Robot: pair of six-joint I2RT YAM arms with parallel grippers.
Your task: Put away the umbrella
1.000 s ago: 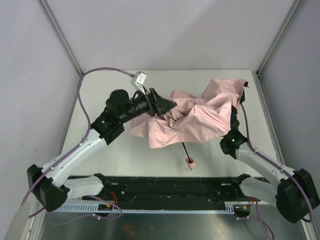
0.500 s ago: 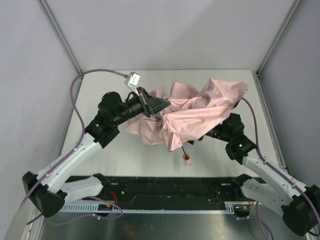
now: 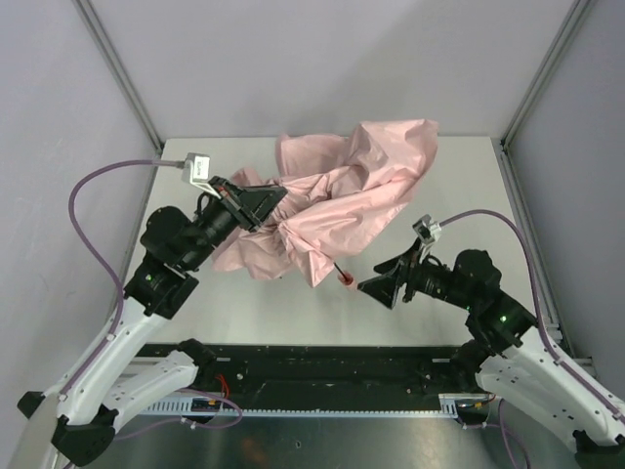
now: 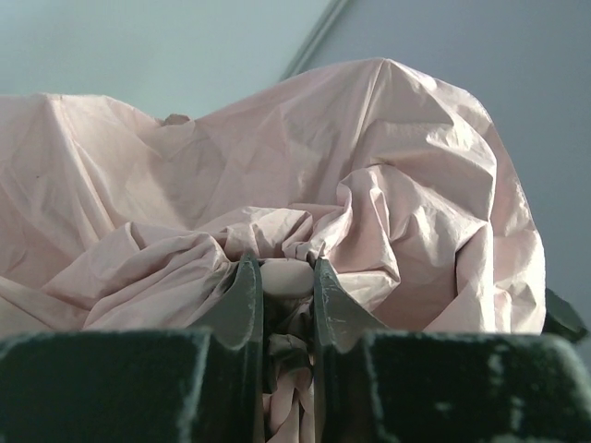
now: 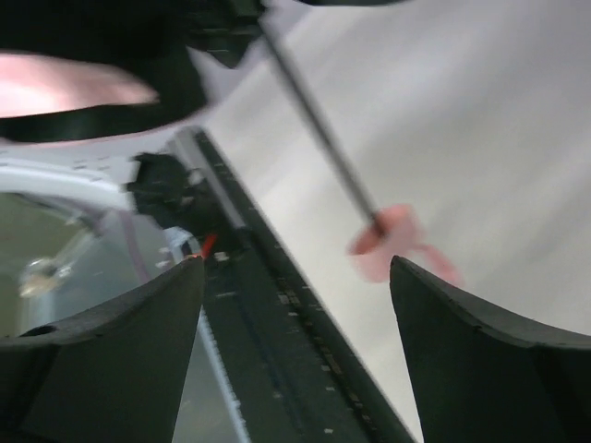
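Note:
The umbrella [image 3: 352, 191] is a crumpled pale pink heap of fabric held up above the table, its thin black shaft sloping down to a small pink handle [image 3: 344, 279]. My left gripper [image 3: 276, 202] is shut on the umbrella's left side; in the left wrist view the gripper [image 4: 286, 277] pinches a pale rounded knob amid bunched fabric [image 4: 388, 194]. My right gripper [image 3: 375, 289] stands open just right of the handle, not touching it. In the right wrist view the blurred handle [image 5: 392, 242] and shaft [image 5: 319, 120] lie ahead of the wide-apart fingers [image 5: 138, 341].
A black rail [image 3: 332, 366] runs along the table's near edge between the arm bases. Grey walls and metal posts [image 3: 122, 73] close in the left and right sides. Purple cables [image 3: 93, 195] loop off both wrists.
The left gripper closed on the umbrella and drew it up and to the left. The right gripper came out from under the fabric, opened, and swung to the handle.

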